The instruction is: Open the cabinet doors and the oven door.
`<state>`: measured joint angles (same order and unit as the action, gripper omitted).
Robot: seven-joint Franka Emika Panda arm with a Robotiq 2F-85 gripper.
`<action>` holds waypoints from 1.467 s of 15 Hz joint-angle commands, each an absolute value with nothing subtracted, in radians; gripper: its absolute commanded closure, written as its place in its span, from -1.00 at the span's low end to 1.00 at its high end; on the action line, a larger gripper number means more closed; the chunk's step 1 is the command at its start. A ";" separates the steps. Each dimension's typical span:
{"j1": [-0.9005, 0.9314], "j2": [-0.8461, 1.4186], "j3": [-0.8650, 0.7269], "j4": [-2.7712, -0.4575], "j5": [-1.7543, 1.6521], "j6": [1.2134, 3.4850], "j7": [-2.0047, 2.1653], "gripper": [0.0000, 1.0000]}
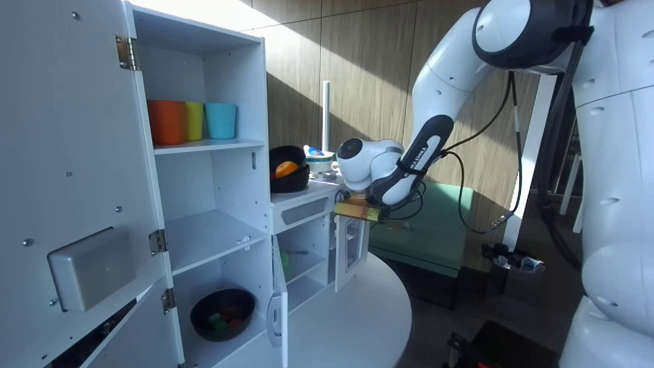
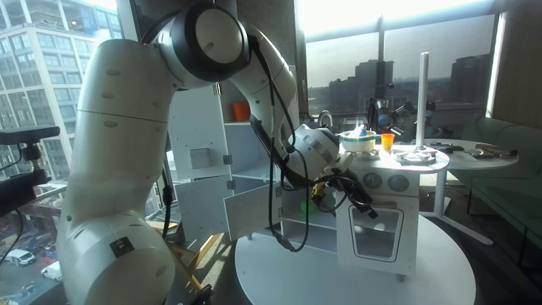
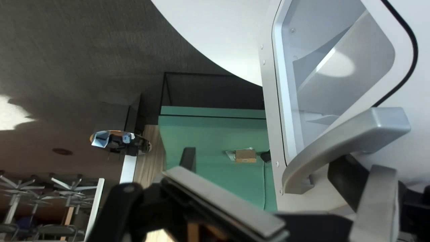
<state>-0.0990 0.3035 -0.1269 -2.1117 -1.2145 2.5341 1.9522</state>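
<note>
The tall cabinet door point(image 1: 82, 168) with the grey inset stands wide open in both exterior views point(image 2: 194, 131). The lower cabinet door point(image 1: 138, 327) is also open point(image 2: 201, 207). The oven door point(image 2: 374, 233), a windowed white panel with a grey handle point(image 3: 339, 144), stands partly open. It fills the right of the wrist view point(image 3: 326, 64). My gripper point(image 3: 265, 164) is open at the handle, its fingers wide apart. The right black fingertip is partly hidden behind the handle; the left finger is apart from it. In an exterior view, my gripper point(image 2: 366, 203) is at the oven's top.
The short unit's small door point(image 1: 278, 306) stands open. The counter holds black bowls point(image 1: 290, 168), a white pot point(image 2: 358, 140), an orange cup point(image 2: 387, 141) and a white pole point(image 2: 422, 97). Cups point(image 1: 168, 122) and a black bowl point(image 1: 223, 312) are in the cabinet. A green sofa point(image 3: 215, 137) stands beyond.
</note>
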 commanded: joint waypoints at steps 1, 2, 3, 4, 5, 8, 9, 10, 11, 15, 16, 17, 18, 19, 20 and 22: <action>-0.042 0.215 -0.116 -2.148 -1.179 2.317 1.895 -1.00; -0.042 0.214 -0.117 -2.150 -1.194 2.335 1.910 -1.00; -0.056 0.212 -0.117 -2.158 -1.204 2.407 1.918 -1.00; -0.079 0.220 -0.120 -2.162 -1.224 2.521 1.925 -1.00; -0.095 0.230 -0.129 -2.163 -1.262 2.629 1.960 -1.00; -0.152 0.260 -0.144 -2.184 -1.243 2.834 1.989 -1.00; -0.170 0.259 -0.141 -2.188 -1.228 2.890 1.970 -1.00; -0.187 0.254 -0.138 -2.200 -1.212 2.943 1.956 -1.00; -0.199 0.248 -0.142 -2.207 -1.225 2.996 1.972 -1.00; -0.262 0.269 -0.134 -2.239 -1.193 3.197 1.964 -1.00; -0.277 0.279 -0.130 -2.244 -1.183 3.248 1.962 -1.00; -0.286 0.291 -0.127 -2.244 -1.179 3.286 1.962 -1.00; -0.300 0.299 -0.116 -2.253 -1.166 3.312 1.953 -1.00; -0.309 0.303 -0.110 -2.261 -1.167 3.330 1.953 -1.00; -0.315 0.308 -0.108 -2.258 -1.175 3.347 1.956 -1.00; -0.333 0.327 -0.091 -2.262 -1.180 3.357 1.957 -1.00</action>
